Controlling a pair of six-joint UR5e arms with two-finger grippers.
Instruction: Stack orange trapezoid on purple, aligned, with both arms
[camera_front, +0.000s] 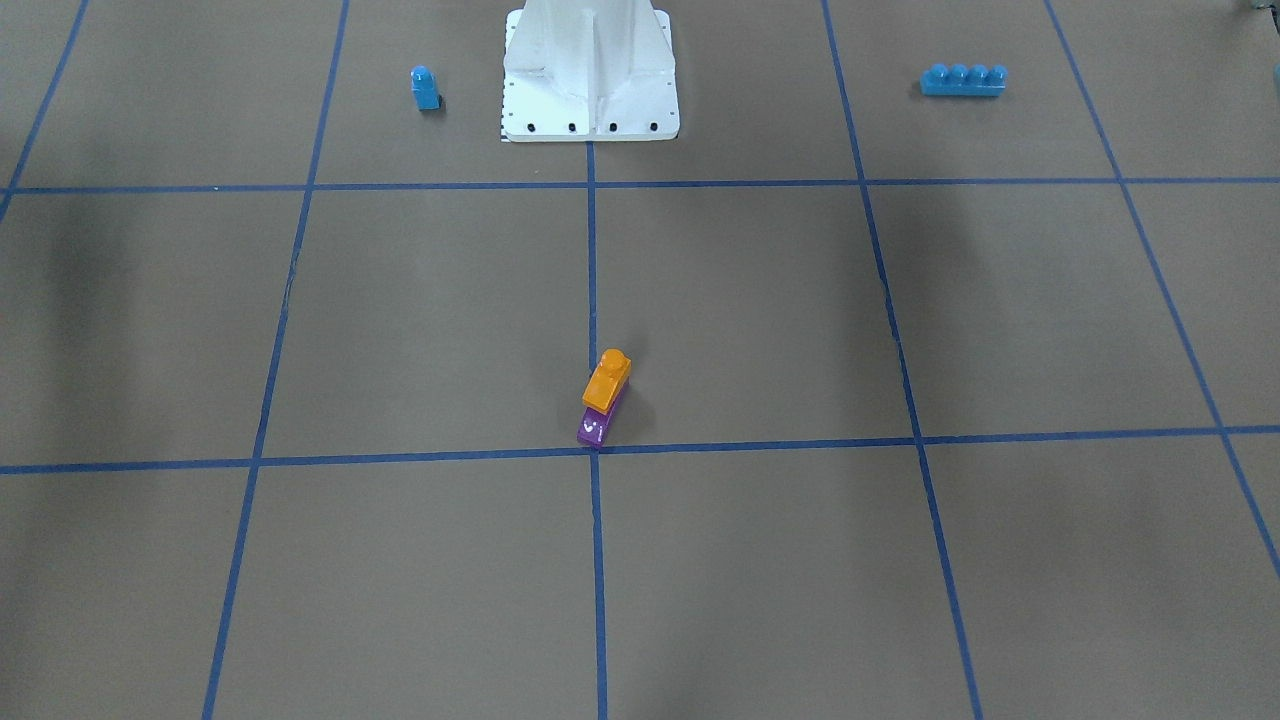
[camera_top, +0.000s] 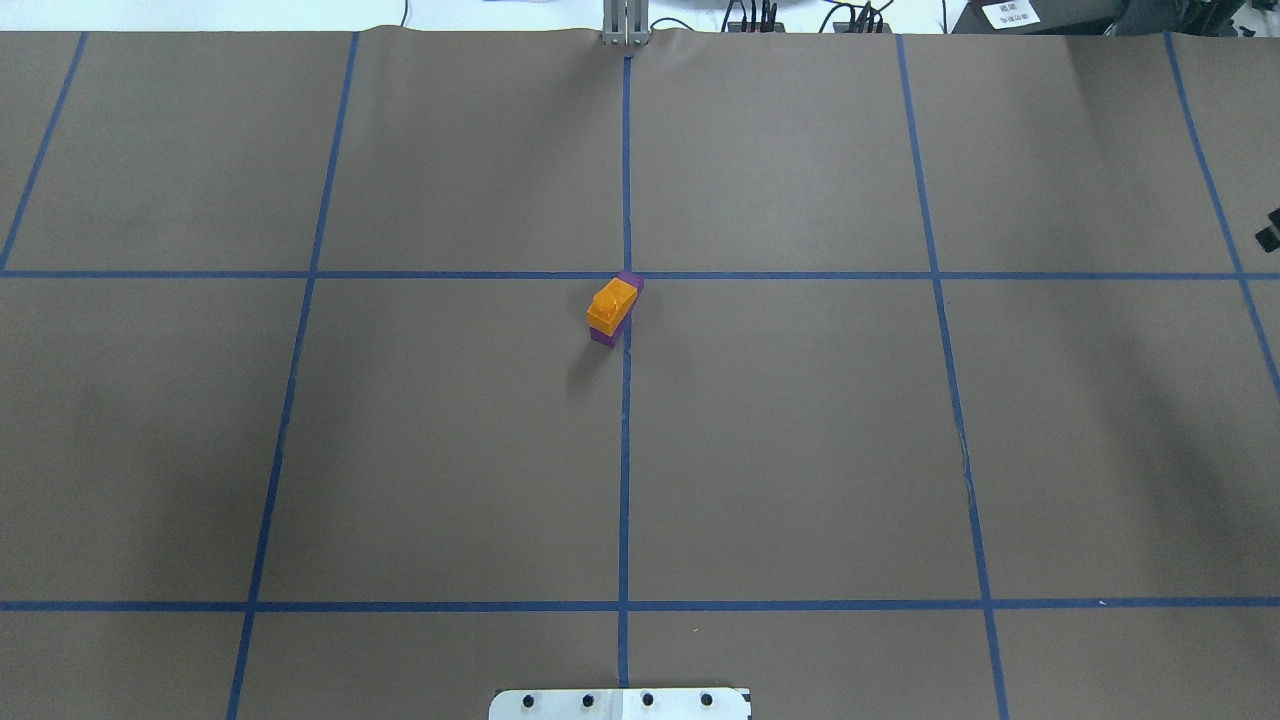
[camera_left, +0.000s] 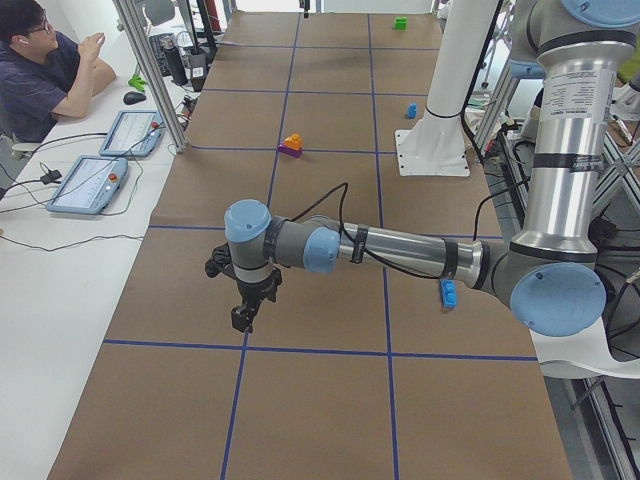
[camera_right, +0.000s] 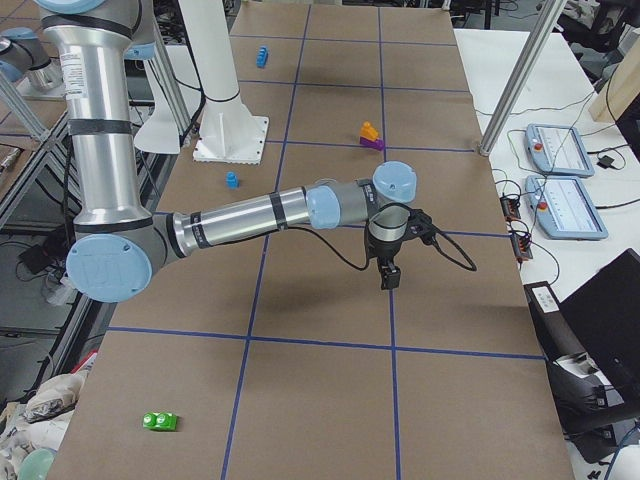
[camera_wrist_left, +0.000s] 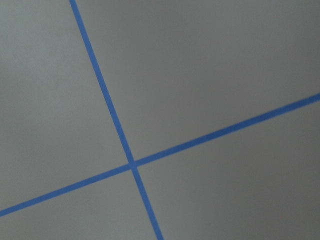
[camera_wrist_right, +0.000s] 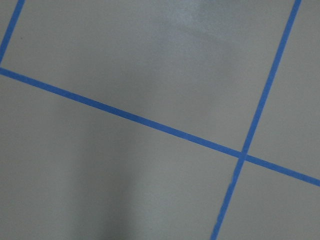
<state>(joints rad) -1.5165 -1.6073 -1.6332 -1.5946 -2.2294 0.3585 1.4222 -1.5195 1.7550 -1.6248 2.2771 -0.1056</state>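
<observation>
The orange trapezoid sits on top of the purple block near the table's middle, beside a tape crossing. The purple's sloped end sticks out from under it. The stack also shows in the overhead view, orange on purple, and in the side views. No gripper touches it. My left gripper hangs over bare table far from the stack, towards the table's left end. My right gripper hangs likewise towards the right end. Both are open. Both wrist views show only paper and tape.
A small blue single-stud block stands beside the white robot base. A long blue four-stud brick lies on the base's other side. A green block lies near the right end. An operator sits beside the table with tablets.
</observation>
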